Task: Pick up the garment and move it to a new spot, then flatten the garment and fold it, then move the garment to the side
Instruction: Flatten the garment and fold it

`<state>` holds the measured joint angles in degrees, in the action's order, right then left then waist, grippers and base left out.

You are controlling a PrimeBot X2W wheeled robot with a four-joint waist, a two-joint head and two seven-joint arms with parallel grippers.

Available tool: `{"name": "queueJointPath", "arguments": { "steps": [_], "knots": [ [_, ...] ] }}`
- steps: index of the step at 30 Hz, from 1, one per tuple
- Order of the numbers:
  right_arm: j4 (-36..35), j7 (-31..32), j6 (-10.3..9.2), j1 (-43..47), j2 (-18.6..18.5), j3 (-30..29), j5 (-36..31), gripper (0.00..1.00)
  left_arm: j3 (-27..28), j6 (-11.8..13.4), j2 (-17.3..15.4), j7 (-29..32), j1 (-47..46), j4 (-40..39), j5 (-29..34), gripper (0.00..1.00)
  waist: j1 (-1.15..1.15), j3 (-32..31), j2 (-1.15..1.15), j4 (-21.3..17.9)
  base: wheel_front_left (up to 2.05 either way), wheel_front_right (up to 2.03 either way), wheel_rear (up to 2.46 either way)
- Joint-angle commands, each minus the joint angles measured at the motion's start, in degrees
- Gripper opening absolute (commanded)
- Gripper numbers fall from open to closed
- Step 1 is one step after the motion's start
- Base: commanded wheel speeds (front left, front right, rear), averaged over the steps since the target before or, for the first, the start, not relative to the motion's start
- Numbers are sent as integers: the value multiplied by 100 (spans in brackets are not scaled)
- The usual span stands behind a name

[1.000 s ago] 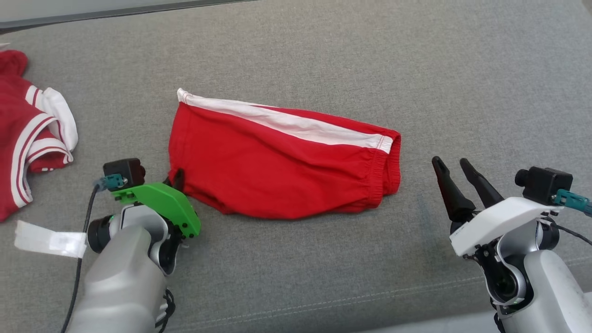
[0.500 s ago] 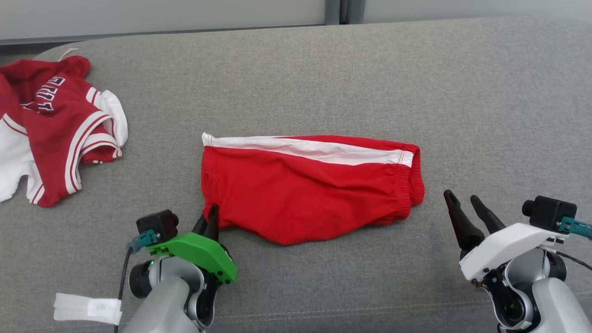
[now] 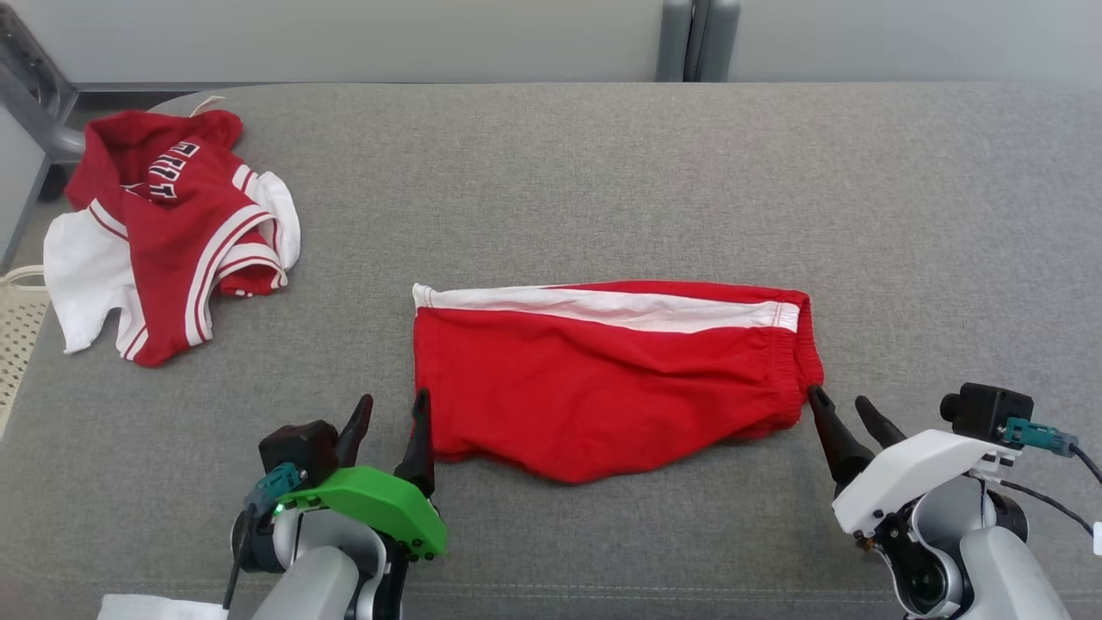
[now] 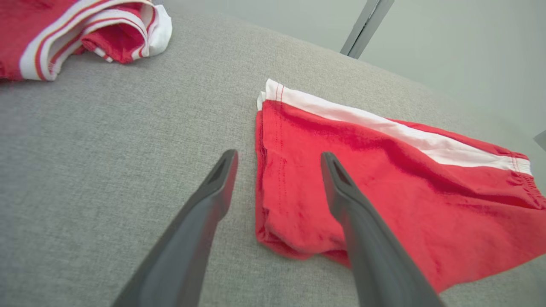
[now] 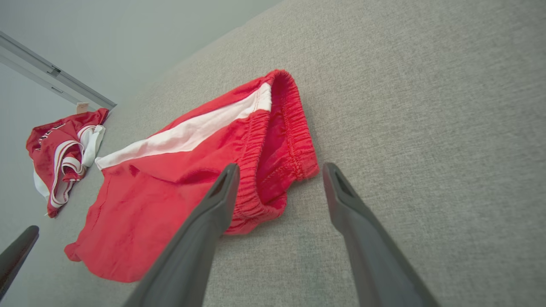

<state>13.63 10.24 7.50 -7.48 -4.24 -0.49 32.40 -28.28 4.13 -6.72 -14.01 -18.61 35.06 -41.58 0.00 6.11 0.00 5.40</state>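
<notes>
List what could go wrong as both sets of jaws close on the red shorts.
1. The left jaws stand open astride the leg hem of the red shorts. They may pinch only the top layer, so the fold could fall open on lifting.
2. The right jaws stand open at the bunched waistband. A shallow bite there might slip off.
3. If moved leftward, the shorts could drag into the red-and-white jersey.

The left gripper [image 3: 393,398], pinched at the shorts' [image 3: 603,387] seven-o'clock corner a second ago, now stands spread beside it. The right gripper [image 3: 837,397] has drawn in to their four-o'clock edge.
</notes>
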Motion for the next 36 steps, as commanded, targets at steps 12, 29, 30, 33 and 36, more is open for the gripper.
{"name": "queueJointPath", "arguments": {
  "steps": [12,29,30,33,36],
  "knots": [
    [1253,115,-2,-622,121,-416,-585,100,37,524,-491,21,658,-1601,352,100,0,-93,0,564,0,0,0],
    [2999,173,-1,-1355,175,-793,-29,29,-45,891,-700,216,1006,-2701,458,100,0,-29,0,1125,0,0,0],
    [3032,142,-1,-1373,173,-761,-26,15,-47,904,-714,217,1018,-2726,468,100,0,-28,0,1123,0,0,0],
    [3056,18,-1,-1441,168,-678,-53,0,-39,942,-756,216,1045,-2801,469,100,0,-25,0,1092,0,0,0],
    [2956,-52,-1,-1506,89,-642,6,0,-32,975,-780,221,1077,-2872,478,100,0,-24,0,1008,0,0,0]
  ]
}}
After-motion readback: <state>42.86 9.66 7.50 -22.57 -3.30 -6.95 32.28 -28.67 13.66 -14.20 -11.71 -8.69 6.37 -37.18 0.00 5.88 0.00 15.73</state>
